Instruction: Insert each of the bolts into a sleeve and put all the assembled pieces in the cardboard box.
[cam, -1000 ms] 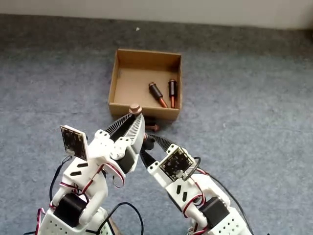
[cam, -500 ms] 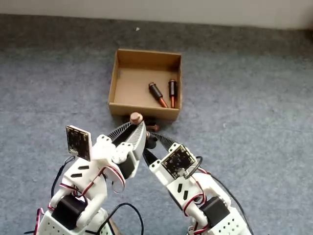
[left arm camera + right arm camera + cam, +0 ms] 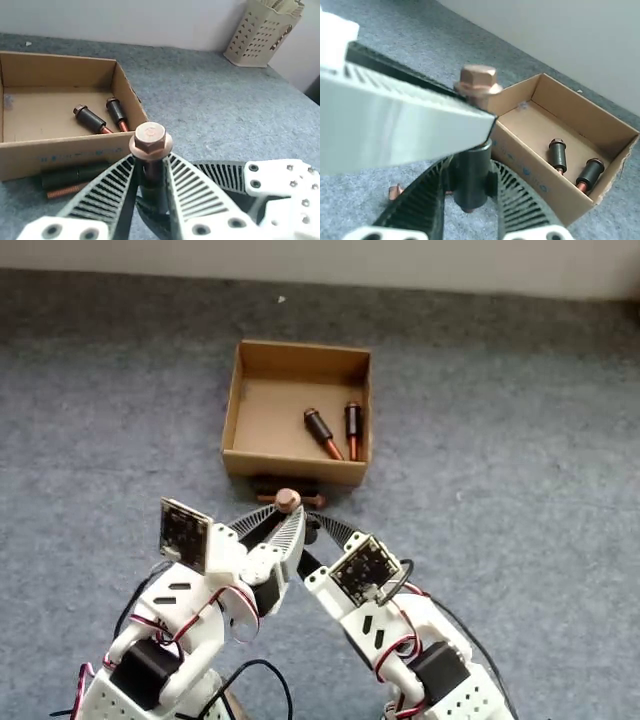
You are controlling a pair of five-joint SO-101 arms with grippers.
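Note:
My left gripper (image 3: pixel 287 512) is shut on a copper bolt (image 3: pixel 287 501), held upright with its hex head (image 3: pixel 151 138) above the fingers. Just below it, my right gripper (image 3: pixel 311 531) is shut on a black sleeve (image 3: pixel 470 176), also upright. The bolt's head (image 3: pixel 477 80) stands straight over the sleeve; a left finger (image 3: pixel 395 125) hides where they meet. The cardboard box (image 3: pixel 236 390) lies just beyond and holds two assembled pieces (image 3: pixel 322 430) (image 3: pixel 353 424). Two more sleeves with a copper bolt (image 3: pixel 67 190) lie on the carpet against the box's front wall.
Grey carpet (image 3: pixel 520 440) covers the floor on all sides of the box. A pale perforated basket (image 3: pixel 262 30) stands far off by the wall. The two arms' bodies crowd the near edge of the high view.
My left gripper has lowered the bolt toward the right gripper, down to the sleeve. The right gripper has barely moved.

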